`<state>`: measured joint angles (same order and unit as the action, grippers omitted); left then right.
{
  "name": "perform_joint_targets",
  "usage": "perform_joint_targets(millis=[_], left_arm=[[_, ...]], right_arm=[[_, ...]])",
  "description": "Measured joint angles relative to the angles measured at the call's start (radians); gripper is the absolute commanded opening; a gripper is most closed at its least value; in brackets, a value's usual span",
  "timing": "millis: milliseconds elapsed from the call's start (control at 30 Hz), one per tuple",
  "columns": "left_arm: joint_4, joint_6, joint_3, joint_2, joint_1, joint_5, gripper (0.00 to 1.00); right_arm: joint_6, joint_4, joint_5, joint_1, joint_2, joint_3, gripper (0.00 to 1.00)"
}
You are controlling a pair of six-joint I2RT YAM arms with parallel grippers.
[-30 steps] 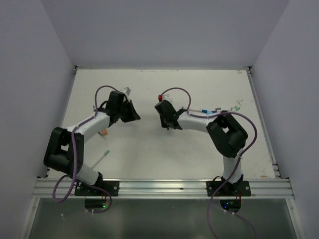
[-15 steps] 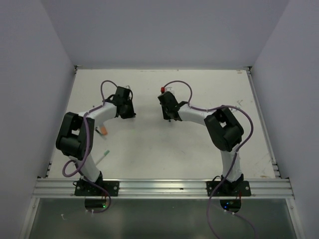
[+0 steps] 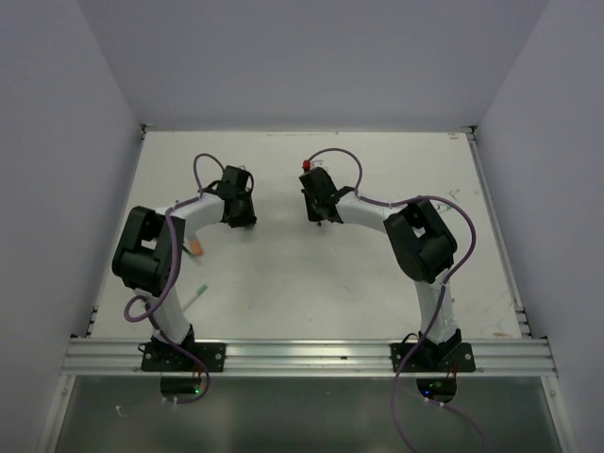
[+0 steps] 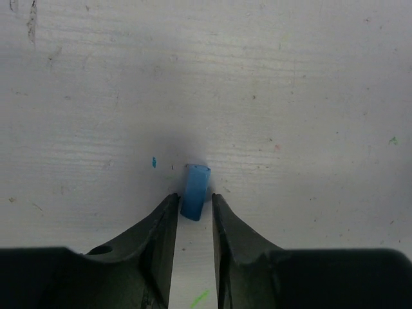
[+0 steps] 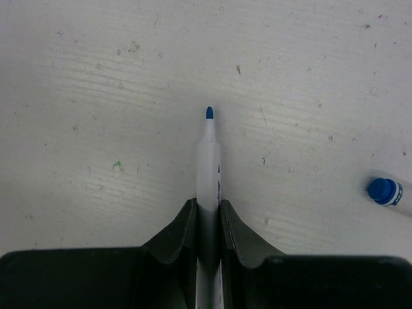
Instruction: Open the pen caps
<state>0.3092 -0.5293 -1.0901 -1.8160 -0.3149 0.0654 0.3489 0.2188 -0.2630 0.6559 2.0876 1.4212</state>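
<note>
The left tool (image 4: 194,196) has its black, matte, tapering fingers slightly spread. A blue cap (image 4: 196,183), a short, smooth plastic cylinder, sits between their tips and leans a little to one side. I cannot tell whether either finger touches it. It lies on the counter (image 4: 270,96), towards the far left of the middle.

The right tool (image 5: 207,203) is pressed together on a blue-tipped pen (image 5: 208,161). The pen's round, whitish barrel runs straight out from the fingers, and its bare blue nib points away over the counter. Near the right edge of that view lies a second pen (image 5: 386,192), with only its rounded blue end showing.

The counter is white-painted board with a faint horizontal grain. It is scuffed and speckled with dark flecks and small dots of green and blue ink.

From above, a green-tipped pen (image 3: 195,294) and a small orange piece (image 3: 196,249) lie near the left arm. A ribbed aluminium rail (image 3: 302,357) edges the near side. Plain, pale lilac walls (image 3: 57,142) enclose the other three sides.
</note>
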Motion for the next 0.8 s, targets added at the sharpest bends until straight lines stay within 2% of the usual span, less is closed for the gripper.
perform_joint_targets(millis=[300,433,567,700,800], left_arm=[[-0.003,-0.001,0.002,0.004,0.0,0.022,0.44],[0.016,0.0,0.004,0.025,0.0,0.028,0.48],[0.043,-0.001,0.003,0.097,0.0,0.034,0.52],[0.093,-0.001,-0.005,0.211,0.0,0.056,0.64],[0.133,-0.001,-0.024,0.304,0.004,0.086,0.7]], right_arm=[[-0.009,0.01,0.012,-0.001,0.002,0.008,0.29],[-0.011,0.012,0.021,-0.001,0.004,0.013,0.37],[-0.011,0.019,0.024,0.0,0.011,0.024,0.4],[-0.014,0.022,0.031,0.0,0.011,0.028,0.45],[-0.021,0.025,0.039,0.001,0.005,0.026,0.5]])
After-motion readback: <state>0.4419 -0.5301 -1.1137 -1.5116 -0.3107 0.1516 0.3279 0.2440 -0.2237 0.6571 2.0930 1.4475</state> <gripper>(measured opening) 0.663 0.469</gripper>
